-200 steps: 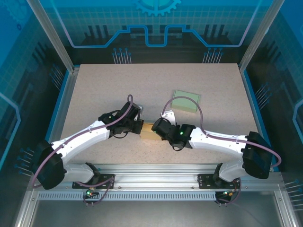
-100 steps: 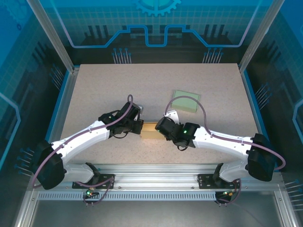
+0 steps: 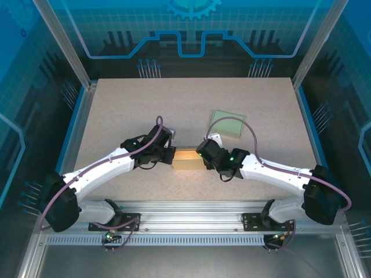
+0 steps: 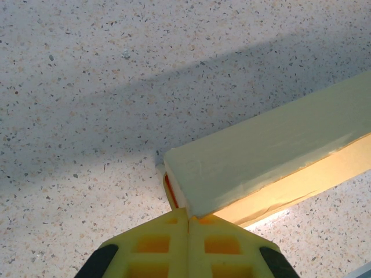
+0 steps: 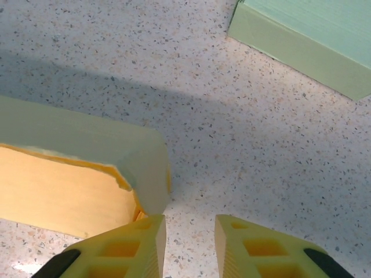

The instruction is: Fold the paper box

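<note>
Two tools are flanking one paper box [image 3: 186, 159] lying near the front of the worktop [image 3: 133, 104]. The left tool [image 4: 188, 223], fully closed, is pressing against the box's left end, seemingly steadying it. The right tool [image 5: 190, 231], jaws narrowly parted and empty, is hovering beside the right end. Farther back, one green slab [image 3: 228, 124] is lying spare

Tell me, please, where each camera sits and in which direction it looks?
Top external: above and behind the arms, looking down at the table; both arms reach to the paper box.
Left wrist: low over the table, facing one end of the paper box; shut left gripper at the bottom.
Right wrist: facing its other end and a flat green box; open right gripper at the bottom.
Shared: both wrist views show the paper box.
</note>
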Action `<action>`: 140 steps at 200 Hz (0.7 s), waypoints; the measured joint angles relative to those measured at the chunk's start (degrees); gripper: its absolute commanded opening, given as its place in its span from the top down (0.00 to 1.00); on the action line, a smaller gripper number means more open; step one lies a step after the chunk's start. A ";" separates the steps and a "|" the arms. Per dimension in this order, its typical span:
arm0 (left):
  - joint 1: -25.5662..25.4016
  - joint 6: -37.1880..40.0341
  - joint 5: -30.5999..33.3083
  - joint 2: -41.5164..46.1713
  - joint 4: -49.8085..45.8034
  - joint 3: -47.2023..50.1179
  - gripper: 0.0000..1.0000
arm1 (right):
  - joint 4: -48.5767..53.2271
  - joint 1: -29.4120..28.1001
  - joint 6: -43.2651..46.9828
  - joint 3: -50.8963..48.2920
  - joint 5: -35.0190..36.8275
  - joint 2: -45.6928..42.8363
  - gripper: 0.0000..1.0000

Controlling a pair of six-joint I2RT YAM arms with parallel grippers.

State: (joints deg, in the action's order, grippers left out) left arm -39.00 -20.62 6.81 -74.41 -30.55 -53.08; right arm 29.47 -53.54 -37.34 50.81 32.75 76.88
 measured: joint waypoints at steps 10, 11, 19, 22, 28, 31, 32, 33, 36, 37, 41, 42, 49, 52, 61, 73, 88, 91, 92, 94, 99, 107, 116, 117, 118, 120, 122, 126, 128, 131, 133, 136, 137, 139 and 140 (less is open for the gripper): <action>0.00 0.02 -0.02 -0.09 0.04 0.00 1.00 | -0.39 0.11 0.13 -0.59 0.02 0.15 0.70; 0.00 0.02 -0.02 -0.09 0.04 0.00 1.00 | -0.42 0.15 0.13 -0.66 0.00 0.17 0.70; 0.00 0.04 -0.02 -0.13 0.15 0.00 1.00 | -0.66 0.44 0.35 -1.03 -0.02 0.37 0.71; 0.00 0.07 -0.02 -0.13 0.17 0.00 1.00 | -0.72 0.57 0.35 -1.14 -0.02 0.42 0.71; 0.00 0.11 -0.02 -0.13 0.24 0.00 1.00 | -0.87 0.85 0.52 -1.31 -0.04 0.52 0.72; 0.00 0.11 -0.02 -0.13 0.24 0.00 1.00 | -0.90 0.98 0.61 -1.33 -0.07 0.59 0.72; 0.00 0.13 -0.02 -0.13 0.24 0.00 1.00 | -0.92 1.05 0.59 -1.33 -0.07 0.61 0.72; 0.00 0.13 0.00 -0.13 0.24 0.00 1.00 | -0.92 1.09 0.61 -1.33 -0.07 0.61 0.72; 0.00 0.13 -0.02 -0.13 0.24 0.00 1.00 | -0.98 1.18 0.79 -1.33 -0.09 0.66 0.73; 0.00 0.13 0.00 -0.13 0.24 0.00 1.00 | -1.03 1.22 0.92 -1.33 -0.07 0.68 0.73; 0.00 0.13 0.00 -0.13 0.24 0.00 1.00 | -1.16 1.42 0.96 -1.33 -0.09 0.70 0.73; 0.00 0.13 -0.02 -0.13 0.24 0.00 1.00 | -1.20 1.46 0.98 -1.33 -0.11 0.70 0.74; 0.00 0.15 -0.02 -0.13 0.24 0.00 1.00 | -1.49 1.60 1.25 -1.33 -0.13 0.70 0.75; 0.00 0.15 0.00 -0.13 0.24 0.00 1.00 | -1.57 1.66 1.40 -1.33 -0.17 0.70 0.76; 0.00 0.13 -0.02 -0.13 0.24 0.00 1.00 | -1.90 1.77 1.64 -1.33 -0.28 0.70 0.81; 0.00 0.15 -0.02 -0.13 0.24 0.00 1.00 | -2.25 1.86 1.86 -1.33 -0.44 0.70 0.87; 0.00 0.15 -0.02 -0.22 0.33 0.00 1.00 | -2.86 1.86 2.58 -1.33 -1.11 0.70 0.94; 0.00 0.15 -0.02 -0.24 0.37 0.00 1.00 | -3.02 1.86 2.97 -1.33 -1.33 0.70 0.95; 0.00 0.15 -0.02 -0.24 0.39 0.00 1.00 | -3.10 1.86 2.84 -1.33 -1.40 0.70 0.95; 0.00 0.15 0.00 -0.26 0.42 0.00 1.00 | -3.21 1.88 2.93 -1.33 -1.57 0.70 0.95; 0.00 0.15 -0.02 -0.33 0.44 0.00 1.00 | -3.45 1.90 3.21 -1.36 -1.84 0.68 0.97; 0.00 0.15 -0.02 -0.44 0.44 0.00 1.00 | -3.89 1.95 3.45 -1.38 -2.45 0.59 0.99; 0.00 0.15 0.00 -0.57 0.50 0.00 1.00 | -4.28 2.14 3.93 -1.42 -3.30 0.35 1.00; 0.00 0.15 0.00 -0.57 0.50 0.00 1.00 | -4.37 2.16 4.04 -1.42 -3.43 0.31 1.00; 0.00 0.15 0.00 -0.59 0.55 -0.02 1.00 | -4.42 2.16 4.07 -1.44 -3.50 0.28 1.00; 0.00 0.15 0.00 -0.63 0.57 0.00 1.00 | -4.48 2.21 4.09 -1.44 -3.56 0.24 1.00; 0.00 0.15 0.00 -0.66 0.59 0.00 1.00 | -4.55 2.25 4.13 -1.46 -3.72 0.15 1.00; 0.00 0.15 0.00 -0.68 0.68 0.00 1.00 | -4.70 2.38 4.31 -1.51 -4.02 -0.04 1.00; 0.00 0.15 0.00 -0.68 0.70 0.00 1.00 | -4.74 2.47 4.39 -1.53 -4.24 -0.11 1.00; 0.00 0.15 0.00 -0.72 0.76 0.00 1.00 | -4.83 2.60 4.44 -1.55 -4.52 -0.28 1.00; 0.00 0.15 0.00 -0.72 0.81 -0.02 1.00 | -4.94 2.64 4.48 -1.60 -4.74 -0.39 1.00; 0.00 0.15 0.00 -0.72 0.85 0.00 1.00 | -5.07 2.75 4.61 -1.64 -4.96 -0.52 1.00; 0.00 0.17 0.00 -0.72 0.85 0.00 1.00 | -5.07 2.78 4.66 -1.64 -4.98 -0.57 1.00; 0.00 0.15 0.00 -0.76 0.87 -0.02 1.00 | -5.09 2.91 4.66 -1.66 -5.22 -0.68 1.00; 0.00 0.15 0.00 -0.76 0.87 -0.02 1.00 | -5.09 2.93 4.66 -1.66 -5.27 -0.70 1.00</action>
State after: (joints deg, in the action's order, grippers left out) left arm -39.00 -20.47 6.81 -75.18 -29.67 -53.10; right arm 24.38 -50.61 -32.69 49.15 27.49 76.18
